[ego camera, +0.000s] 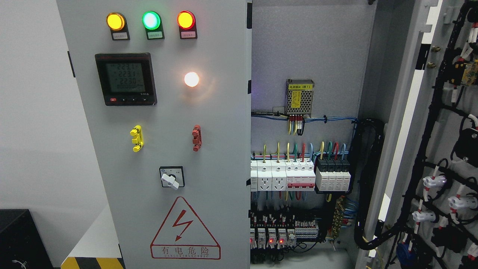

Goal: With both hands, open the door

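Observation:
A grey electrical cabinet fills the head view. Its left door (220, 123) stands shut and carries three lit lamps, a digital meter (125, 79), a white lamp, a yellow handle (136, 138), a red handle (196, 138), a rotary switch (171, 177) and a red warning triangle. The right door (444, 149) is swung wide open at the picture's right, its inner side covered with black cable looms. The cabinet's inside (302, 175) shows breakers, sockets, coloured wires and a power supply. No robot hand or arm appears anywhere.
A white wall lies to the left of the cabinet. A black box (18, 235) sits at the lower left corner. A yellow-and-black striped edge (93, 262) runs along the floor beside the cabinet's base.

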